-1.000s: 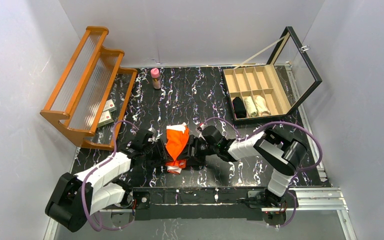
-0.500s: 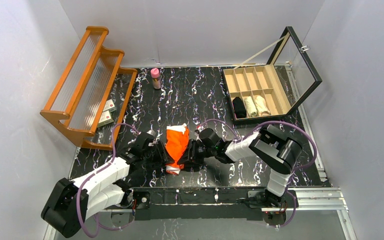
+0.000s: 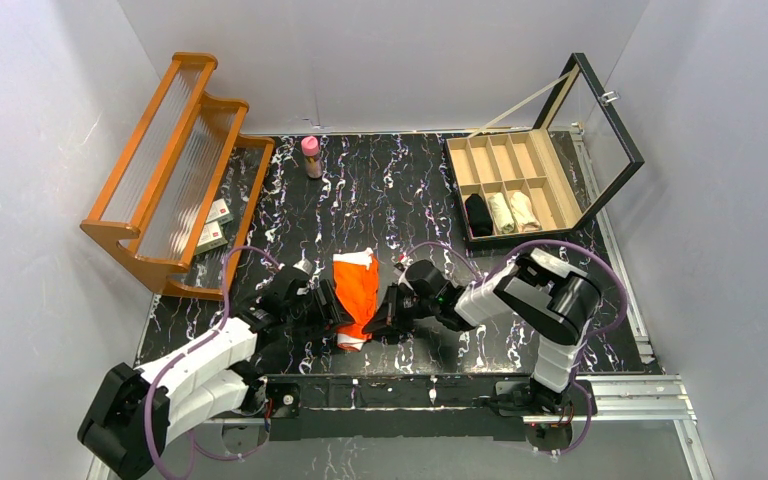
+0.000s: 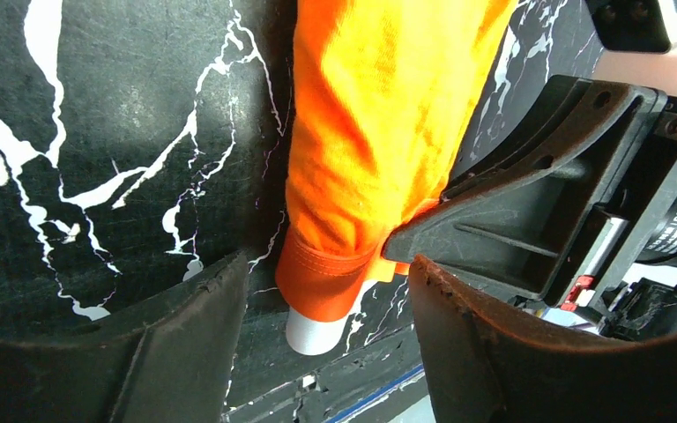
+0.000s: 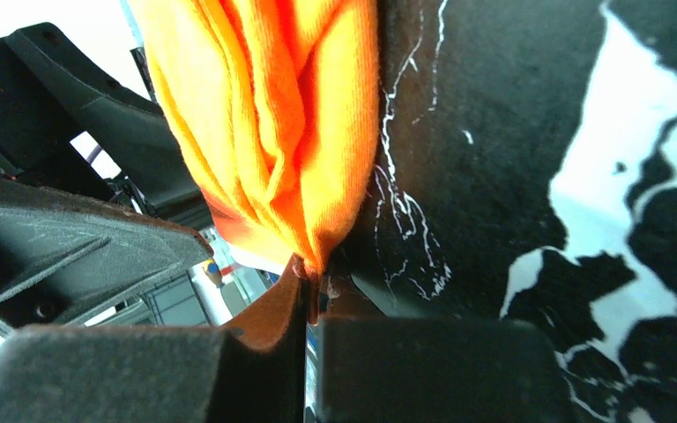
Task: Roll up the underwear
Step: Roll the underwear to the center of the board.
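The orange underwear (image 3: 356,290) with white trim lies folded into a narrow strip on the black marbled table (image 3: 380,200), between both arms. My right gripper (image 3: 380,318) is at its near right edge. In the right wrist view the right gripper (image 5: 307,304) is shut, pinching a fold of the orange cloth (image 5: 273,132). My left gripper (image 3: 332,310) is on the strip's left side. In the left wrist view the left gripper (image 4: 326,344) is open, the cloth's white-trimmed end (image 4: 326,300) between its fingers and untouched. The beige underwear I cannot pick out for certain.
A wooden rack (image 3: 175,160) stands at the back left with small boxes (image 3: 215,225) under it. A pink-capped bottle (image 3: 311,156) is at the back. An open compartment box (image 3: 550,185) at the back right holds a black and two pale rolled cloths (image 3: 502,212).
The right gripper has shut on the cloth's near right edge. The left gripper has opened wider. The right gripper has shifted slightly toward the near edge, and the cloth is about as wide as before.
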`<action>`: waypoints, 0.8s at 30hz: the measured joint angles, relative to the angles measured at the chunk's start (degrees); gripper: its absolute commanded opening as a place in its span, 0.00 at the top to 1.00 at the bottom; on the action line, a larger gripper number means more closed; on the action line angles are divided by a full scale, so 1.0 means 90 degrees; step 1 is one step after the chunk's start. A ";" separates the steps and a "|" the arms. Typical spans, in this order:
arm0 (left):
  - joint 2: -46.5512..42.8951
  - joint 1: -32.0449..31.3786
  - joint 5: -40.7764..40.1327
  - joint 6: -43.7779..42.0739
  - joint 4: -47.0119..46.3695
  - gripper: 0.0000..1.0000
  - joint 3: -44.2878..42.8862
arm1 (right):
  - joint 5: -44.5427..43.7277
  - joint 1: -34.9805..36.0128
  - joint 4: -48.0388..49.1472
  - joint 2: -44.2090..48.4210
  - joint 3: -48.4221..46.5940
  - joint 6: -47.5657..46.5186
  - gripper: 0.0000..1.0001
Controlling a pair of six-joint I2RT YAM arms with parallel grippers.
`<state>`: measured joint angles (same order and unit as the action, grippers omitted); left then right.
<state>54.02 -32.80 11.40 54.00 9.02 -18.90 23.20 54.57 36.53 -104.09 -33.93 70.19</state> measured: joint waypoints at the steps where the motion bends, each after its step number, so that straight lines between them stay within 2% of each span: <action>1: 0.0029 -0.0002 0.0002 -0.0027 0.0012 0.35 -0.0022 | 0.0046 -0.0034 -0.0005 0.0015 0.0022 -0.0034 0.99; 9: 0.0294 -0.0002 0.0202 -0.0262 -0.0138 0.45 -0.0075 | 0.0527 -0.0338 0.0151 0.0022 0.0226 -0.0255 0.99; 16: 0.0590 0.0000 0.0933 -0.0199 -0.1166 0.55 0.0318 | 0.0901 -0.0483 0.0461 -0.0168 0.0260 -0.0306 0.99; 21: 0.0760 0.0000 0.1149 -0.0044 -0.1702 0.58 0.0505 | 0.1066 -0.0534 0.0580 -0.0255 0.0260 -0.0333 0.99; 24: 0.0775 0.0000 0.1190 0.0100 -0.2016 0.65 0.0658 | 0.1154 -0.0571 0.0610 -0.0287 0.0260 -0.0347 0.99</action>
<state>60.99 -32.80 22.11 54.89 -9.13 -12.97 33.58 49.43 42.02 -106.67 -31.59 67.07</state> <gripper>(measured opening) 0.407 0.065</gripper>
